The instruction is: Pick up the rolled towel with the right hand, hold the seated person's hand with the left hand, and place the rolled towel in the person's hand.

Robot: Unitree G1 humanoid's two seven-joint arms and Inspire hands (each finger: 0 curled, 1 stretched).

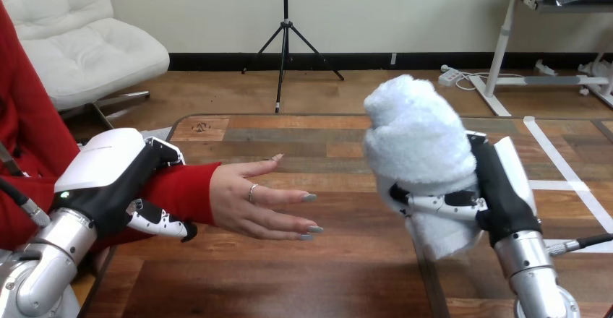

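while aloft, towel (416,134) in robot hand (500,191)

We're looking from the robot's head, forward and down across the wooden table (289,274). Close quarters: the left arm (43,267) enters at the bottom-left corner, the right arm (535,274) at the bottom-right. The left hand (108,173) sits large at the left side, the right hand (499,195) and its rolled towel (419,137) loom right of centre. The table's far edge crosses just above mid-height; the person's hand (253,202) lies in from the left.
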